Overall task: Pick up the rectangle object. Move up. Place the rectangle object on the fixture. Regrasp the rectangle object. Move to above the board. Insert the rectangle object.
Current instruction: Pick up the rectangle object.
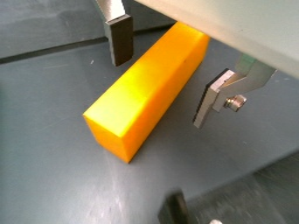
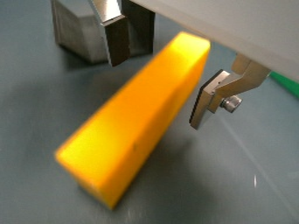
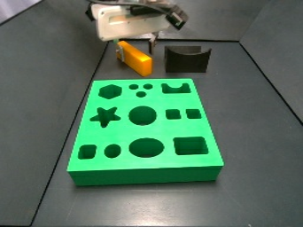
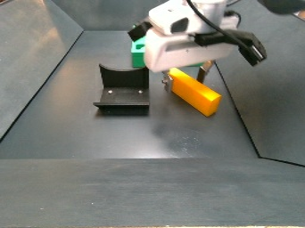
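Status: early, first step only. The rectangle object (image 1: 146, 92) lies flat on the dark floor, just beside the fixture (image 3: 186, 58) and beyond the board's (image 3: 145, 124) far edge in a side view. It is not lifted; in both wrist views its underside looks seated on the floor.

The gripper (image 1: 163, 70) is directly over the block, with the fixture just off to one side (image 4: 123, 89). The fingers (image 1: 119, 39) straddle the block, one plate on each long face. They are spread wider than the block: in both wrist views there is a visible gap between the silver plate (image 2: 212, 101) and the orange face, so nothing is clamped. The dark pad on the other side is near or just at the face; I cannot tell whether it touches.

Judgement:
- Done: approach and alignment for the pick.
- Pending: close on the block, lift, set it on the fixture, regrasp, carry over the board, insert.
- Fixture notch is empty (image 4: 123, 82), and no board hole is filled in the side view.

Next move needs jaw closure square to the long faces; the block sits slightly skewed relative to the fixture, so watch for rotation on clamp.
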